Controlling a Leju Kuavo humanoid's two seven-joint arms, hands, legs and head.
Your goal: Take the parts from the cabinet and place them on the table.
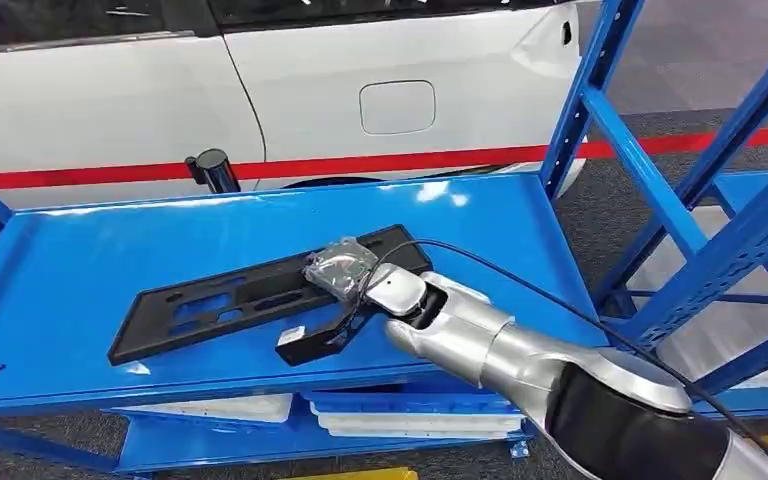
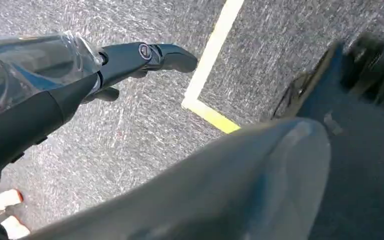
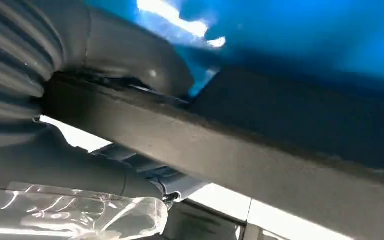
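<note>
Behind blue shelf (image 1: pixel 80 290), white car (image 1: pixel 360 90)

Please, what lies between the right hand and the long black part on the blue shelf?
Nothing: the right hand already grips the black part; the right wrist view shows its fingers clasping the edge.

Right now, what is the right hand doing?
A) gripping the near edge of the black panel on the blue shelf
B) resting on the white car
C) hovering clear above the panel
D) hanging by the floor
A: the right hand clasps the black panel's near edge on the blue shelf; in the right wrist view its thumb presses on the panel.
</note>
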